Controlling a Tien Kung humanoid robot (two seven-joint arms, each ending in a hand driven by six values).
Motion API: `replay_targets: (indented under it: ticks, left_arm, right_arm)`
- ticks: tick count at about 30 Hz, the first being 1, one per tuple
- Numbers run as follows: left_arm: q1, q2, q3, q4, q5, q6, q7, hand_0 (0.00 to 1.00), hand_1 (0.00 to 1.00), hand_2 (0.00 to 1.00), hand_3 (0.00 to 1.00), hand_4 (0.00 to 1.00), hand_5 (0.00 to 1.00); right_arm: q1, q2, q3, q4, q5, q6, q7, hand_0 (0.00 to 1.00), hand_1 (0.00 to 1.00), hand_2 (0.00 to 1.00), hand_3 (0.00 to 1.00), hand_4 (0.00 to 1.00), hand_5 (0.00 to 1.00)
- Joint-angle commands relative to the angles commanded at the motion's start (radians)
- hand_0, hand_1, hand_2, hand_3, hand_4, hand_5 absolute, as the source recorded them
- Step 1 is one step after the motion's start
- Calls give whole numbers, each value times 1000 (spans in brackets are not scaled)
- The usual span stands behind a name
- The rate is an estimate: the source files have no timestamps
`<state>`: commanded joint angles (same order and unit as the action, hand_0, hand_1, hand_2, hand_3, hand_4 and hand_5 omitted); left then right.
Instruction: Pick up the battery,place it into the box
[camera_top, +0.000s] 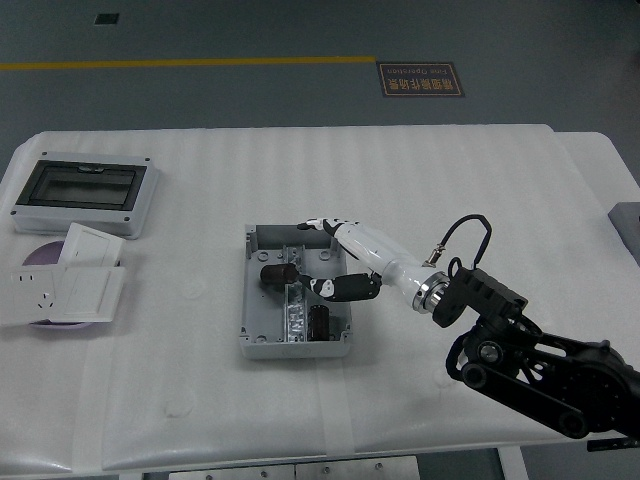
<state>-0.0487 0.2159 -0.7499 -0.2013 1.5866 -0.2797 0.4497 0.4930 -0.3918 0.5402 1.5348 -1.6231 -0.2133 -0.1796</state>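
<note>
Right hand (335, 255): our fingers (318, 225) spread, holding nothing, over the box (255, 338).
Battery (277, 273): lies inside it.
Floor sign (420, 79): unreadable to us.

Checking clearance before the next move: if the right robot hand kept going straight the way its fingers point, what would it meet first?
The right robot hand points left over the grey box. It would probably meet the dark battery lying just ahead of it, then the box's left wall, though height above them is unclear.

Far left: breaker enclosure (82, 195) w/ dark window, white wall switches (68, 285) (over purple disc (42, 258)) just below.
</note>
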Motion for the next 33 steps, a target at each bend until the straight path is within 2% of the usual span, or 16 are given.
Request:
replay_targets:
  ticks: [4, 8, 16, 20, 21, 26, 27, 33]
  left_arm:
    - [-2, 0, 2, 0, -2, 1, -1, 628, 560, 512, 552, 292, 2]
    - [-5, 0, 2, -1, 0, -1, 0, 628, 560, 512, 552, 292, 2]
    - [-25, 13, -9, -1, 19, -4, -1, 628, 559, 511, 551, 292, 2]
    - [-37, 22, -19, 0, 31, -6, 0, 628, 559, 511, 551, 292, 2]
    - [-39, 24, -21, 0, 34, -7, 0, 626, 559, 511, 550, 288, 2]
    - [-51, 31, -25, -1, 42, -8, 0, 626, 559, 511, 550, 288, 2]
    - [-52, 32, -25, -1, 43, -9, 0, 627, 559, 511, 551, 289, 2]
    - [-58, 35, -26, 0, 46, -9, 0, 628, 560, 510, 551, 290, 2]
  right_arm:
    - [-11, -4, 25, -2, 12, -4, 5, 998, 943, 899, 899, 658, 387]
    - [-45, -22, 110, 2, 55, -27, 28, 998, 943, 899, 899, 658, 387]
    - [-153, -84, 337, 19, 171, -106, 107, 998, 917, 878, 890, 668, 394]
    - [-204, -99, 453, 21, 244, -141, 152, 998, 917, 878, 890, 668, 394]
    - [-216, -101, 481, 22, 256, -145, 160, 974, 859, 834, 865, 681, 414]
    - [-264, -102, 603, 33, 265, -141, 164, 974, 859, 834, 865, 681, 414]
    - [-273, -102, 627, 35, 262, -136, 161, 878, 818, 801, 828, 683, 418]
    - [-307, -114, 726, 43, 250, -127, 156, 878, 818, 801, 828, 683, 418]
